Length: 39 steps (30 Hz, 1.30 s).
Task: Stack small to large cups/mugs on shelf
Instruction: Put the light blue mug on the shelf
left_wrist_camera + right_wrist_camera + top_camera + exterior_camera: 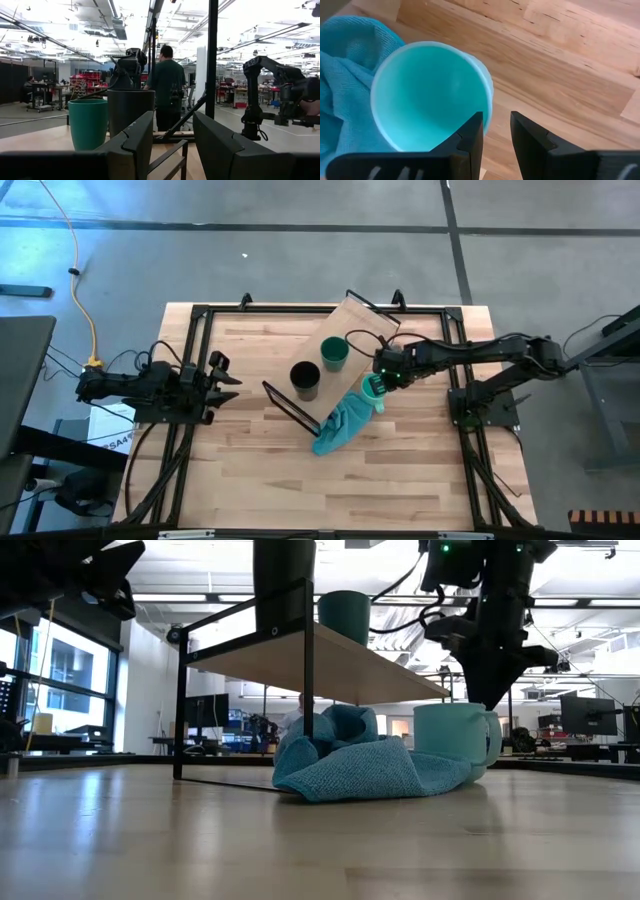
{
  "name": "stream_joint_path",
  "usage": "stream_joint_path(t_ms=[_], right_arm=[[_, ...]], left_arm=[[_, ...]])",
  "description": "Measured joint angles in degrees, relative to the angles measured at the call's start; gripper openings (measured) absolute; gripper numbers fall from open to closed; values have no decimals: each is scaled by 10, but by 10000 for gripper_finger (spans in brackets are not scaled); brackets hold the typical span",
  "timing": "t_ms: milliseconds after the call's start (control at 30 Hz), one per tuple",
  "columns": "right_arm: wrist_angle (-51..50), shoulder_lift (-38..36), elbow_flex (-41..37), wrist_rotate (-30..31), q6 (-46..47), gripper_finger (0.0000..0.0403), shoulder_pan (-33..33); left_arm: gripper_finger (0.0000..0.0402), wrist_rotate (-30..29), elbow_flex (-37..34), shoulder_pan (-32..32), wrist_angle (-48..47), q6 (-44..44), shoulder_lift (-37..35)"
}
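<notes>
The shelf [357, 318] lies slantwise on the table, standing on its black legs. On it stand the black cup [305, 380] and the dark green cup [334, 352], side by side. The mint mug [430, 95] stands upright on the tabletop beside the shelf, against a teal cloth [338, 428]. My right gripper [496, 130] points down just over the mug's rim, open, with one finger over the hollow and one outside the wall. My left gripper [172, 145] waits open at the table's left, level, facing the cups. My right gripper stands from above astride the mug's rim [489, 102] on the side away from the cloth. Its fingertips [488, 700] reach down to the rim's height in the low view. Whether they touch the mug I cannot tell. The mug rests with its base on the table.
The teal cloth [350, 765] lies bunched against the mug and partly under the shelf's near end. Black frame rails [190, 340] run along the table's edges. A person [167, 80] stands beyond the table in the left wrist view. Bare wood lies toward the table's near edge.
</notes>
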Motion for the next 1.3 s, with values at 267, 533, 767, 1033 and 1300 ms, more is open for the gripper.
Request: stream_joint_path(t_ms=[267,533,767,1033,1300], right_arm=[[-3,2,0,1,8,89,0],[-4,2,0,1,17,89,-1],[-5,2,0,1,31,89,-1],[-8,2,0,1,58,89,-1],[-12,2,0,0,86,89,-1]], left_arm=[[129,0,0,0,-4,0,0],[129,0,0,0,-4,0,0],[129,0,0,0,-4,0,0],[129,0,0,0,-4,-1,0],[129,0,0,0,-4,-1,0]])
